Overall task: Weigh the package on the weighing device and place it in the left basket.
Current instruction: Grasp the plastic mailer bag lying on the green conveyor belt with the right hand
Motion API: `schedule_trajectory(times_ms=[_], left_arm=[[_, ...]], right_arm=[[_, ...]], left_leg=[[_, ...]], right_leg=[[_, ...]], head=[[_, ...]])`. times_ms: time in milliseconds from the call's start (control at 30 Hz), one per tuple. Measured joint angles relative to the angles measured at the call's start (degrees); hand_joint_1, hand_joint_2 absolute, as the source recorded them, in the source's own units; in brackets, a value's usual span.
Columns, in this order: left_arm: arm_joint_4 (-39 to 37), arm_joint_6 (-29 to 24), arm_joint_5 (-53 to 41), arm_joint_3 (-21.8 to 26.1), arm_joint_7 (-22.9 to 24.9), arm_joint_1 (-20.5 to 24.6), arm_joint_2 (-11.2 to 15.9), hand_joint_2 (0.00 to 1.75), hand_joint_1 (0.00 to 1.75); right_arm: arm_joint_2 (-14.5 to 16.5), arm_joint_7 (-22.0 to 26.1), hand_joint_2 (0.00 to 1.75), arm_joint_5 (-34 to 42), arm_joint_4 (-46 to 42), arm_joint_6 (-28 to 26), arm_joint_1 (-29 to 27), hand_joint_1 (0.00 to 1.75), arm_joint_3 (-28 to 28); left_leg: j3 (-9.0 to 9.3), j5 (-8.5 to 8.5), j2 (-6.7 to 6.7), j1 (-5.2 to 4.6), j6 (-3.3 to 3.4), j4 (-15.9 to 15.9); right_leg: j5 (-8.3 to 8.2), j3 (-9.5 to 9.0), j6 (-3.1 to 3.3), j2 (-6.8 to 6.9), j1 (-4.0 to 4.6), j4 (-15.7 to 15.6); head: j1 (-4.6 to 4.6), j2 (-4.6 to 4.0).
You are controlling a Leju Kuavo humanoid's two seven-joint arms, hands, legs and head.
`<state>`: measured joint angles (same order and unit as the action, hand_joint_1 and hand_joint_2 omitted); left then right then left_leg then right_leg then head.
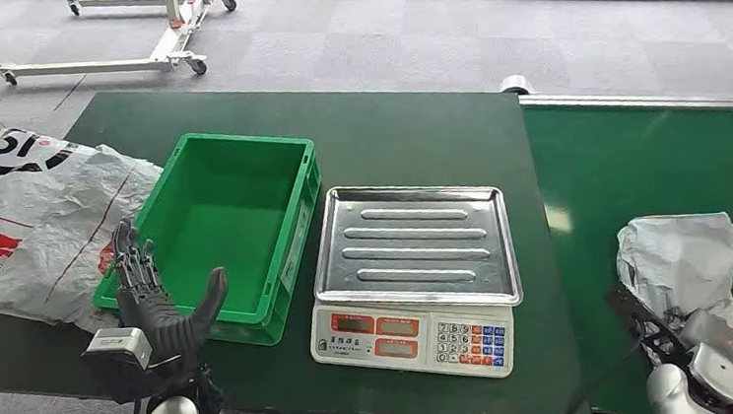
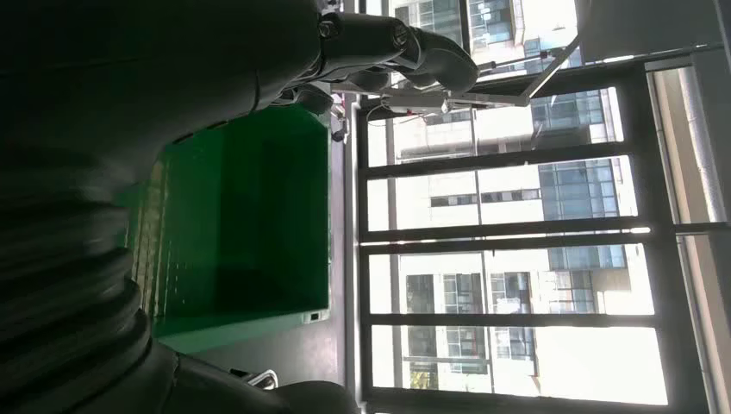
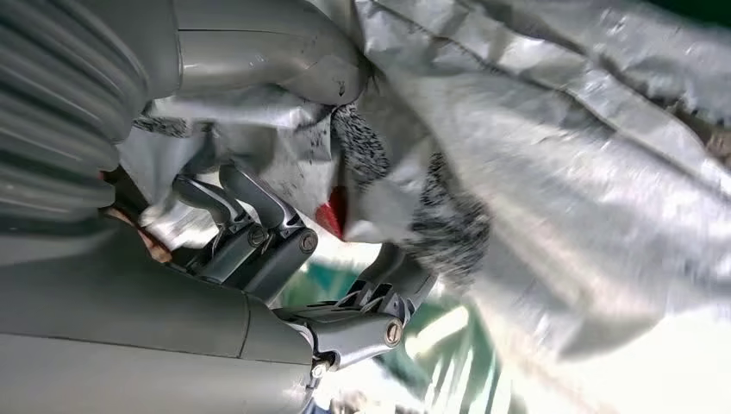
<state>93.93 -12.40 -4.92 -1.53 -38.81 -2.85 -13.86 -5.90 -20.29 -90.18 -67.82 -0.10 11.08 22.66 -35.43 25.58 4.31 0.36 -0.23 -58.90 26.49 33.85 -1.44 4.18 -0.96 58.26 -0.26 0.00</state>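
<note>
A crumpled grey plastic package (image 1: pixel 682 251) lies on the green belt at the right. My right hand (image 1: pixel 695 344) is on its near end. In the right wrist view the hand's fingers (image 3: pixel 259 233) curl under a fold of the package (image 3: pixel 560 172), with the thumb on its other side, gripping it. The weighing scale (image 1: pixel 415 248) stands mid-table with a bare steel tray. To its left sits the green basket (image 1: pixel 221 228), with nothing in it. My left hand (image 1: pixel 158 303) is raised with fingers spread at the basket's front-left corner, holding nothing. The left wrist view looks along the basket (image 2: pixel 241 224).
Large white and grey mail bags (image 1: pixel 38 223) lie left of the basket, close to my left hand. The scale's keypad and displays (image 1: pixel 412 332) face me at the table's front edge. A green conveyor belt (image 1: pixel 655 155) runs on the right. A wheeled frame (image 1: pixel 133 57) stands on the floor beyond.
</note>
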Motion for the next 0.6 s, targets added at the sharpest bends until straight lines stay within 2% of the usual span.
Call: schedule_trajectory(times_ms=[100,300,433,600], left_arm=[[0.1,-0.3,0.1,0.0,0.0,0.0,0.0,1.75,0.00],[0.9,-0.4,0.5,0.2,-0.6,-0.1,0.0,1.75,0.00],[1.0,-0.4,0.7,0.3,-0.7,-0.2,0.0,1.75,0.00],[1.0,-0.4,0.7,0.3,-0.8,-0.2,0.0,1.75,0.00]], right_arm=[[-0.3,-2.9,1.75,0.0,-3.6,-2.2,0.4,1.75,-2.9],[-1.7,-11.4,1.75,0.0,-15.7,-4.4,1.9,1.75,-14.4],[-2.4,-13.2,1.75,0.0,-20.4,-4.4,1.9,1.75,-19.7],[-2.7,-13.7,1.75,0.0,-23.1,-4.7,1.8,1.75,-22.3]], left_leg=[[-0.03,0.00,0.00,-0.01,0.00,0.0],[-0.02,-0.01,-0.01,-0.01,0.00,0.0],[-0.03,0.00,-0.06,-0.01,0.00,0.0],[-0.03,0.00,-0.07,-0.01,-0.01,0.0]], right_leg=[[0.00,0.03,0.00,0.00,-0.01,0.0],[0.04,0.05,0.03,0.02,-0.01,0.0],[0.08,0.05,0.00,0.06,-0.01,0.0],[0.10,0.05,-0.01,0.07,-0.01,0.0]], head=[[0.01,0.00],[0.01,0.00],[0.00,0.00],[0.00,0.00]])
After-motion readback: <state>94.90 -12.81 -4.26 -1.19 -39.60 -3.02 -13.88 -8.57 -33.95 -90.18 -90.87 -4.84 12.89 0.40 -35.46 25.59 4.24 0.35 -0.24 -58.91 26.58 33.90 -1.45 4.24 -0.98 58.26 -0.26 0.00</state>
